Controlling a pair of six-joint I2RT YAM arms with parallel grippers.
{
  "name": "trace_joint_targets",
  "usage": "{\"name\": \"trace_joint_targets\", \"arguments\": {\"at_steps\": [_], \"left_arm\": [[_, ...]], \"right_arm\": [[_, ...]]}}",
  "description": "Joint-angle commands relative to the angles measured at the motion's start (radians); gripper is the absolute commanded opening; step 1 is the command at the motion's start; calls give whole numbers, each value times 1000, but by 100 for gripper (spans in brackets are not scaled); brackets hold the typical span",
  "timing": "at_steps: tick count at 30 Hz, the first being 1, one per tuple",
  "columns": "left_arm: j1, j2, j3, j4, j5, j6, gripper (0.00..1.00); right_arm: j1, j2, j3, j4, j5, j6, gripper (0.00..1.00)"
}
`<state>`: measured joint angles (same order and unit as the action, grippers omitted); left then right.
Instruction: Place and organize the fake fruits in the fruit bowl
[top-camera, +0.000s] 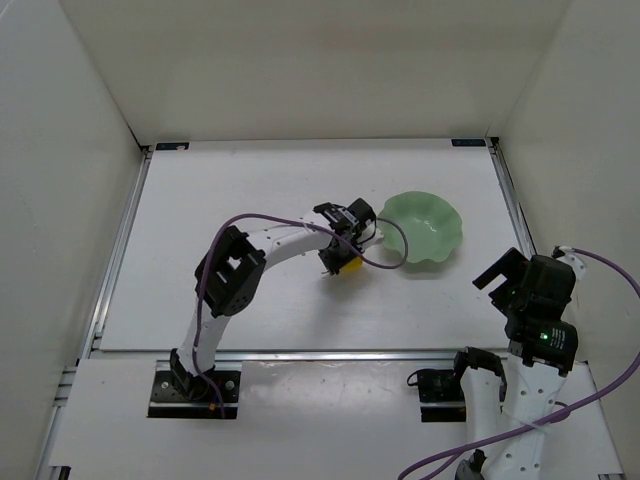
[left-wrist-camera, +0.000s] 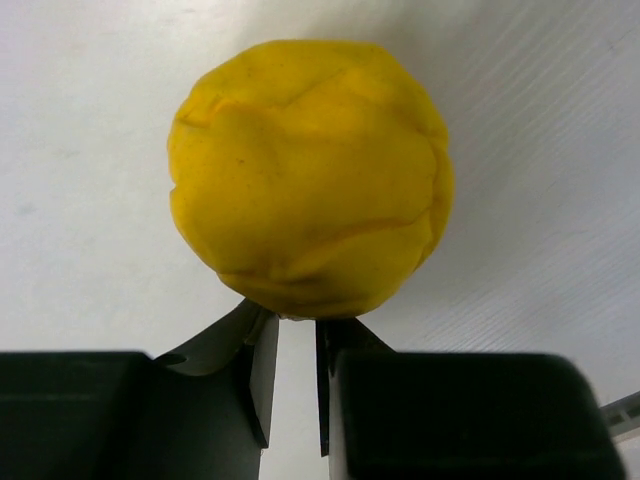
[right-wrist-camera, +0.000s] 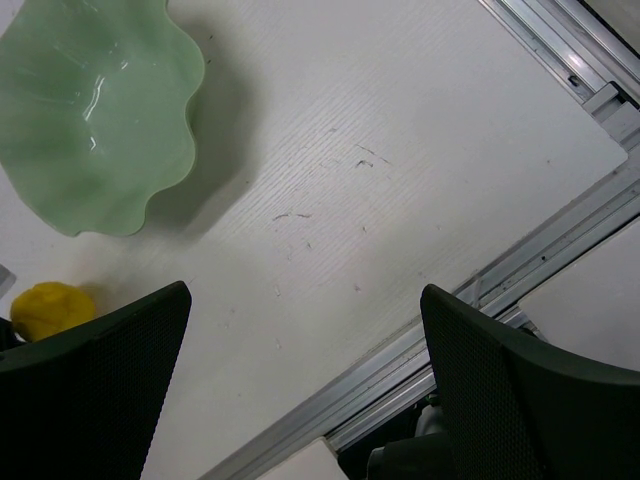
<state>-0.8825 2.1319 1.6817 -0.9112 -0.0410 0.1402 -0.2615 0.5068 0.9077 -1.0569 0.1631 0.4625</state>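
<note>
Item: yellow fake fruit (left-wrist-camera: 310, 175), rounded, skin creased and wrinkled, filling the centre through 12 o'clock.
Left gripper (left-wrist-camera: 298, 328): at 6 o'clock, black fingers (left-wrist-camera: 255, 375) closed to a thin slit, tips pinching at the fruit's lower edge.
Ground: white ribbed table (left-wrist-camera: 70, 210).
Metal rail (left-wrist-camera: 626, 412): sliver at 4 o'clock.

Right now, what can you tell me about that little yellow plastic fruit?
The little yellow plastic fruit looks round and lumpy, with creases and a dull skin; no stem shows. The left gripper, fingers nearly together, seems to pinch its near end. It is just outside the pale green wavy bowl, not touching it.
</note>
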Motion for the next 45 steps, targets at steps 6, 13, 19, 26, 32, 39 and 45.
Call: {"name": "trace_joint_targets", "arguments": {"at_steps": [6,13,19,26,32,39,45], "left_arm": [[-21,-273,133,15,-137,111,10],[-53,4,531,15,-181,182,10],[-73,158,654,181,-201,251,10],[-82,295,794,251,-201,226,11],[-102,255,701,261,-143,226,55],[-122,200,688,261,-259,196,100],[-89,-163,466,236,-596,104,100]], "right_arm": [[5,16,19,-12,23,-21,100],[5,36,40,-3,101,59,100],[5,27,171,6,165,82,100],[5,82,230,6,119,55,100],[5,73,198,6,83,27,100],[5,91,161,38,6,16,100],[5,124,215,38,6,16,100]]}}
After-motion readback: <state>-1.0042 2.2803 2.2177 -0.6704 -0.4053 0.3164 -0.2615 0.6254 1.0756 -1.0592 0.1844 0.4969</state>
